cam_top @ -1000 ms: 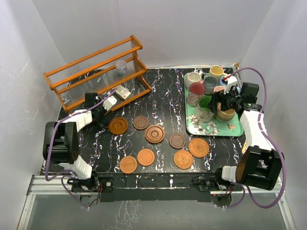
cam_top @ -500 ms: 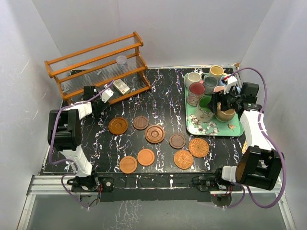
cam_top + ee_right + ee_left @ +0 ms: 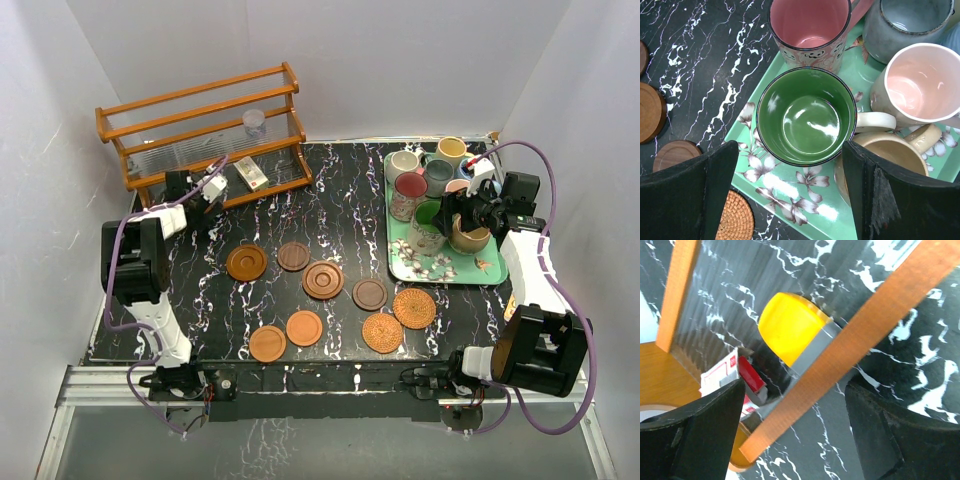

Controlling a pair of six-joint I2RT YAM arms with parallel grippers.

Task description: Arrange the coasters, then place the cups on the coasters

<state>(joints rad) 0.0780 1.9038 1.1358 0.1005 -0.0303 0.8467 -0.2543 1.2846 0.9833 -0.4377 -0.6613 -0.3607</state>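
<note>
Left gripper (image 3: 795,388) jaws spread astride a rail of the wooden rack (image 3: 880,305), rail half hiding a yellow object (image 3: 790,325), right gripper (image 3: 790,147) jaws wide above green mug (image 3: 805,122), tan mug (image 3: 885,160) cut off lower right.

Rack's left end farther back, L fingers (image 3: 690,440) farther back-left than 1 s ago.

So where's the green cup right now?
Top view, right side: the green cup stands on the flowered green tray, beside the tan mug.
</note>
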